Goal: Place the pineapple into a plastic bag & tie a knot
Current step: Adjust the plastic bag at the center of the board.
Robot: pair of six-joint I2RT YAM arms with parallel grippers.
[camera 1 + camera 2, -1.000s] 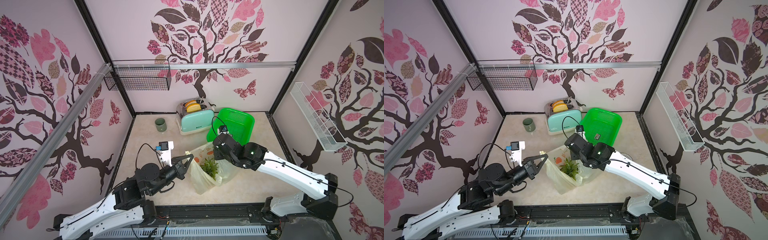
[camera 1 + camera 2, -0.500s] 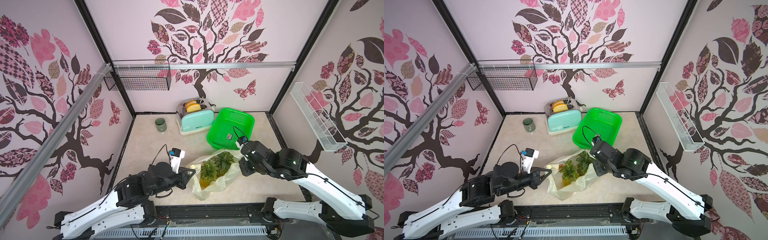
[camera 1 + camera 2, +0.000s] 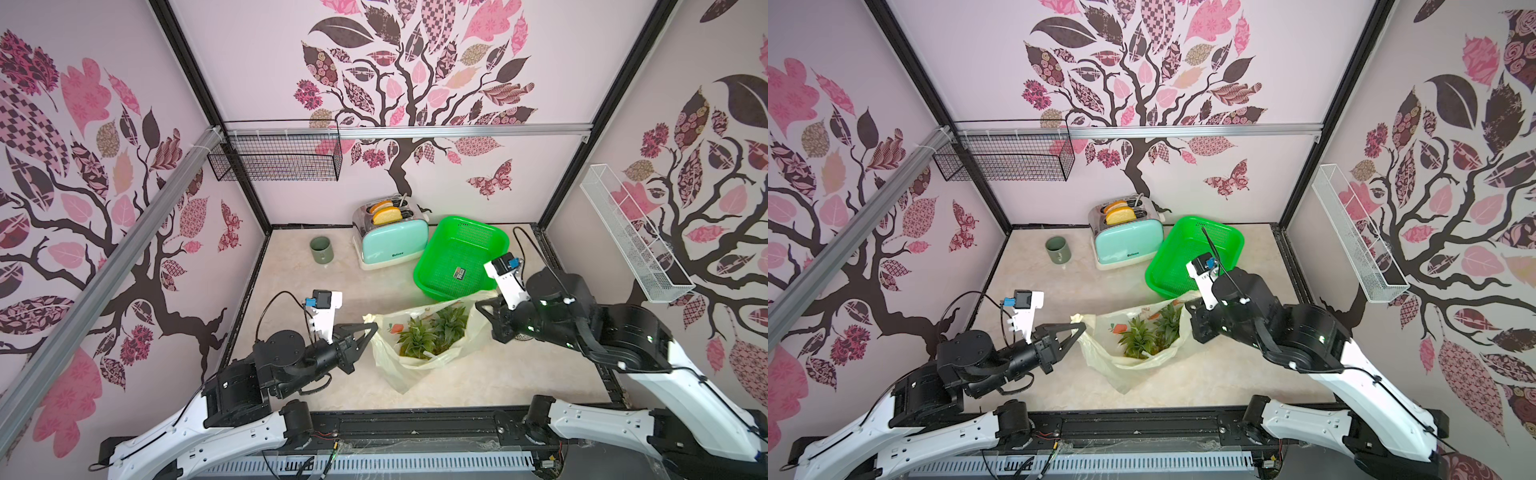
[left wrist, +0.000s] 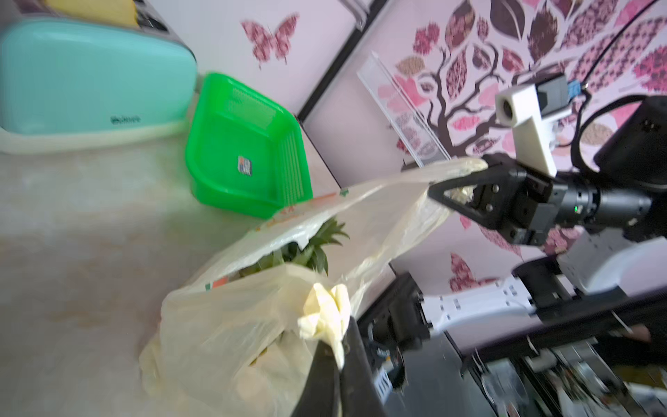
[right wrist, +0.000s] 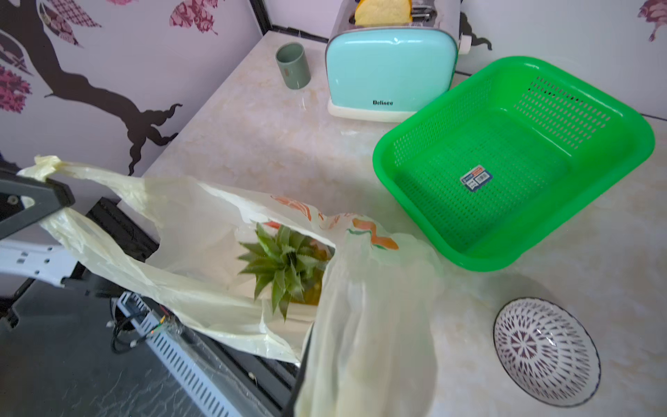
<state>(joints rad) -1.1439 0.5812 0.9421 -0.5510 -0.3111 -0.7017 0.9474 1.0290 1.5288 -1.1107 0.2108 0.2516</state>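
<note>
The pale marbled tabletop [image 3: 291, 270] carries the plastic bag [image 3: 395, 370] at lower centre of both top views, just below the green basket [image 3: 461, 257]. The bag sags on the surface with its mouth stretched sideways between the 2 arms. Inside it sit 2 pineapples [image 3: 432, 332], with only their green leafy crowns showing clearly through the mouth. The placing step therefore looks finished, and the tying step is in hand. No knot is visible yet, and the 2 handles are well apart.

The left gripper [image 3: 372, 328], at the left of the bag, is clamped on the left handle [image 4: 325, 314], whose crumpled end pokes out past the closed fingertips in the left wrist view. The right gripper [image 3: 478, 307], at the right of the bag, is likewise pinched together on the right handle [image 4: 458, 170].

As I judge it, the next move calls for bringing both handles together above the crowns. They then need crossing, with 1 passed under the other, without letting the thin film slip or tear.
</note>
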